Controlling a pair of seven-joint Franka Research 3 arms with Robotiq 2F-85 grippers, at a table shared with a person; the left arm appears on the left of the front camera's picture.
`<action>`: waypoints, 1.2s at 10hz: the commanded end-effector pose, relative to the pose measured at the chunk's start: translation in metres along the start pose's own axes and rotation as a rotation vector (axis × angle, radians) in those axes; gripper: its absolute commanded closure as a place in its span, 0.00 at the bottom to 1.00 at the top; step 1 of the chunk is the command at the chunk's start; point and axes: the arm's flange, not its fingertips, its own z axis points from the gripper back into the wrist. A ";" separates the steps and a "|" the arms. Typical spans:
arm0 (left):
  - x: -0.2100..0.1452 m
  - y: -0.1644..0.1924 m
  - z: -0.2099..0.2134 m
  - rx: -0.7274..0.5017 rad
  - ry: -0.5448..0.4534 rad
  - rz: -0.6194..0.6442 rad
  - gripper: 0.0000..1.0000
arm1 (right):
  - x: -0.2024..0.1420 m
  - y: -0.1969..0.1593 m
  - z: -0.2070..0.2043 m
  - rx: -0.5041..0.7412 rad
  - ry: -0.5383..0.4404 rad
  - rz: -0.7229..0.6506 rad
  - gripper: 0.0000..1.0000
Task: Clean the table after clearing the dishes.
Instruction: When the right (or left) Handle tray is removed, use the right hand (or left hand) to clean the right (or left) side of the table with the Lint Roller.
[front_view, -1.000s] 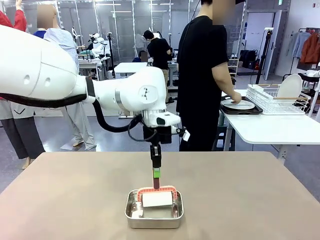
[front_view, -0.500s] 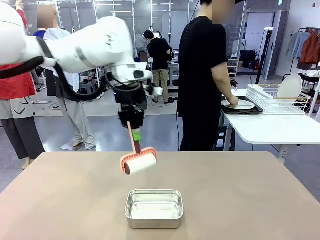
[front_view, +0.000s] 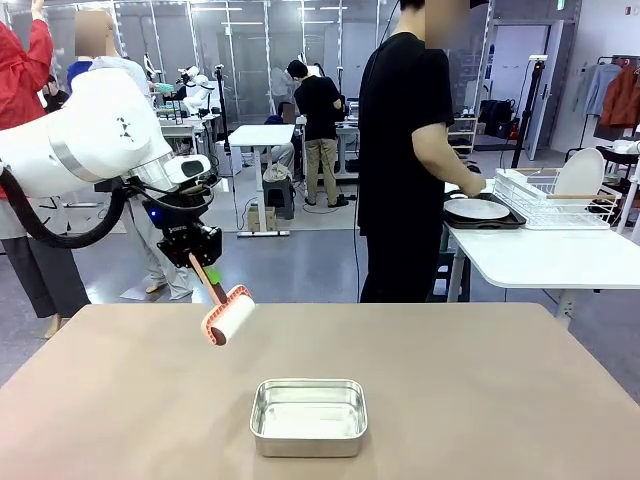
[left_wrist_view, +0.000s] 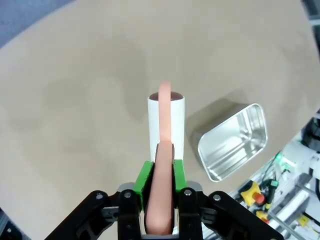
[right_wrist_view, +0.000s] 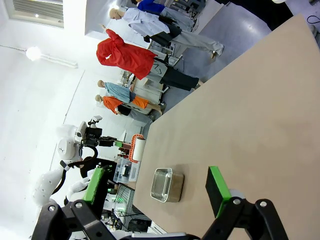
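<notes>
Matte table (front_view: 480, 380), steel pan (front_view: 308, 415); cylindrical white roller (front_view: 228, 316)

table (front_view: 480, 380): matt, smooth | pan (front_view: 308, 446): shiny metal | roller (front_view: 228, 315): pink plastic, perhaps paper

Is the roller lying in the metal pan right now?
No, the left gripper holds the roller by its handle in the air, apart from the pan.

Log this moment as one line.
left fingers: shut on lint roller handle | lint roller: above table, left of steel pan | right fingers: open, empty | person: by plate on tray
</notes>
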 end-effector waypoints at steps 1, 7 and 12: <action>0.013 -0.008 0.009 -0.040 0.037 0.005 0.85 | -0.001 0.002 0.001 0.008 0.005 0.008 0.00; 0.021 0.038 -0.020 -0.110 -0.027 0.167 0.78 | -0.001 0.002 0.001 0.008 0.005 0.008 0.00; 0.001 0.068 -0.080 -0.235 -0.061 0.355 0.78 | -0.001 0.002 0.001 0.008 0.005 0.008 0.00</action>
